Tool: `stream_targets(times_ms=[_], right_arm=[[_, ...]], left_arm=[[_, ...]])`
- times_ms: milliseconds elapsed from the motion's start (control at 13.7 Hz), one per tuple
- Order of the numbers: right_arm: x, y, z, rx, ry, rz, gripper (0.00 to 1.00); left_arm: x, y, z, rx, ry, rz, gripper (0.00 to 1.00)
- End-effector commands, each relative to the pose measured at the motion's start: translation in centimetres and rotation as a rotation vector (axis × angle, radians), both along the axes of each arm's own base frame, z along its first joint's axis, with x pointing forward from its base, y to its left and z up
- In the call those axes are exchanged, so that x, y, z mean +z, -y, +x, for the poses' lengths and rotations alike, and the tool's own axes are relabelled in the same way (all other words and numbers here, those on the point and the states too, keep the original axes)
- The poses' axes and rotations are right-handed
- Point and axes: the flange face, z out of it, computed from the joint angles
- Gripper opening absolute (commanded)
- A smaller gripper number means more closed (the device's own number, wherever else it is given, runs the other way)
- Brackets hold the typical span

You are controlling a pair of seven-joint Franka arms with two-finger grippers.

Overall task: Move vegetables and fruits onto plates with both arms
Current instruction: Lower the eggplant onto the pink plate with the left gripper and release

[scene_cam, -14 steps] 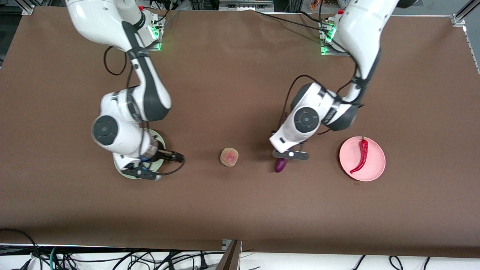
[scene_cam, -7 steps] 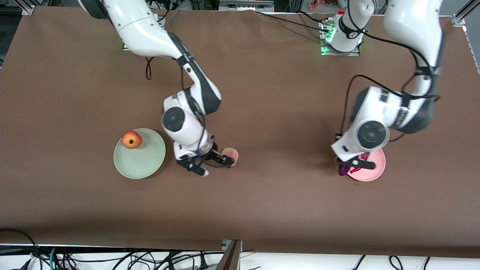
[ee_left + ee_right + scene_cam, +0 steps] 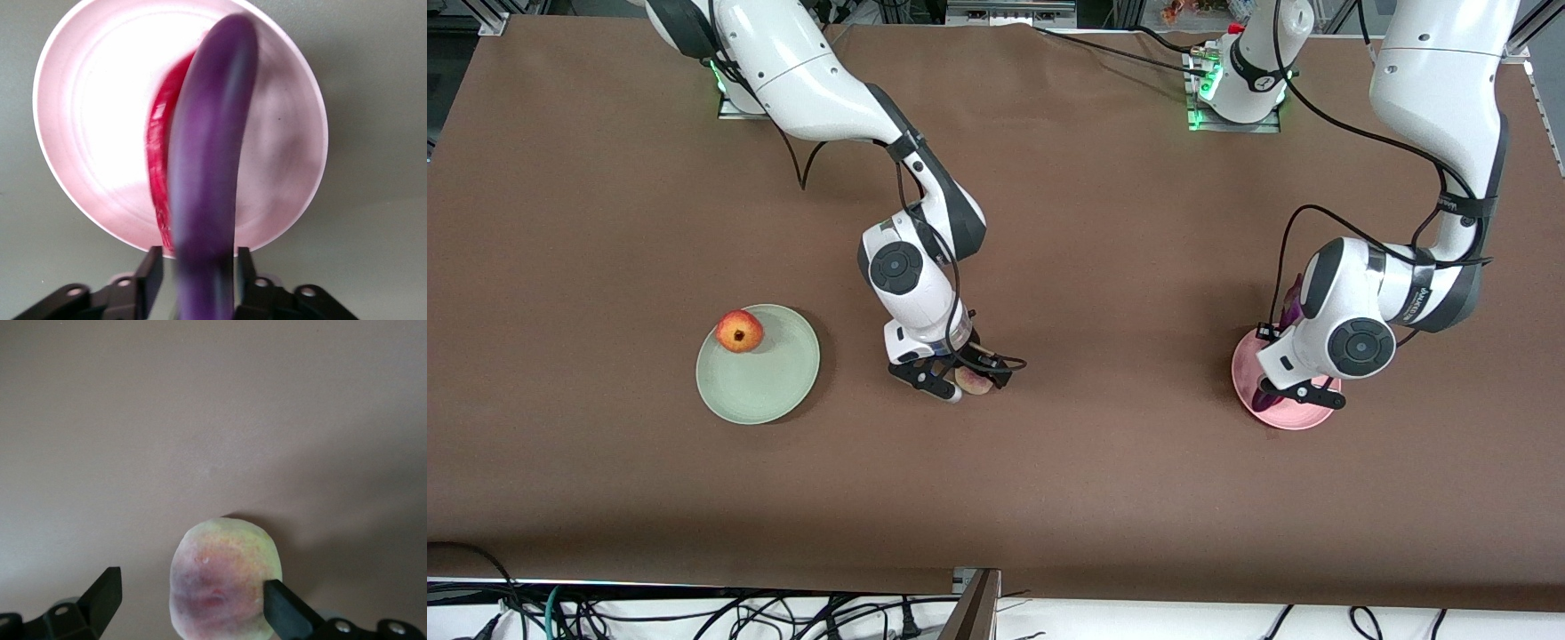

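Note:
My left gripper (image 3: pixel 1282 391) is opening to release the purple eggplant (image 3: pixel 1263 397) over the pink plate (image 3: pixel 1294 423). In the left wrist view the eggplant (image 3: pixel 207 167) runs out from between the fingers (image 3: pixel 151 279) across the pink plate (image 3: pixel 80 120), over the red chili (image 3: pixel 160 133) lying on it. My right gripper (image 3: pixel 967 380) is open and low, straddling the pale blushed fruit (image 3: pixel 975 385) on the table. In the right wrist view the fruit (image 3: pixel 223 580) sits between the fingers and touches one fingertip (image 3: pixel 283 603). The red-yellow fruit (image 3: pixel 739 332) rests on the mint green plate (image 3: pixel 769 396).
The brown table (image 3: pixel 1049 498) stretches between the two plates. Cables hang along the edge nearest the front camera. The arm bases stand at the edge farthest from it.
My right arm left the red-yellow fruit on the green plate and moved to straddle the pale fruit. My left arm carried the eggplant from mid-table to over the pink plate.

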Motion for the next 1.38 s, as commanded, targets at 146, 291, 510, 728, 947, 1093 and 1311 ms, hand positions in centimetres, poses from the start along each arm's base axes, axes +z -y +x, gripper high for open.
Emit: stream_targets(times_ms=[146,291,510,728,947,1093,1311], right_arm=[[-2.8,0.4,-0.7,0.033,0.001,-0.080,0.89],[-3.4,0.5,-0.8,0.033,-0.007,-0.086,0.65],[-2.9,0.7,-0.7,0.046,-0.009,-0.092,0.09],[1.8,4.2,1.0,0.106,-0.076,-0.170,0.04],[6.4,11.6,3.1,0.254,-0.179,-0.281,0.04],[7.3,17.8,3.6,0.349,-0.215,-0.336,0.04],[4.9,28.3,1.6,0.453,-0.204,-0.359,0.07]], left_arm=[[4.3,0.0,0.6,-0.018,0.062,-0.009,1.00],[9.5,0.7,1.2,-0.020,0.133,-0.014,1.00],[17.1,3.9,0.6,0.013,0.123,-0.073,1.00],[25.8,3.8,-0.1,0.051,0.104,-0.097,1.00],[32.3,3.0,-1.9,0.067,0.138,-0.092,1.00],[33.2,3.1,-2.2,0.072,0.147,-0.091,1.00],[36.7,2.4,-1.8,0.090,0.231,-0.079,1.00]])
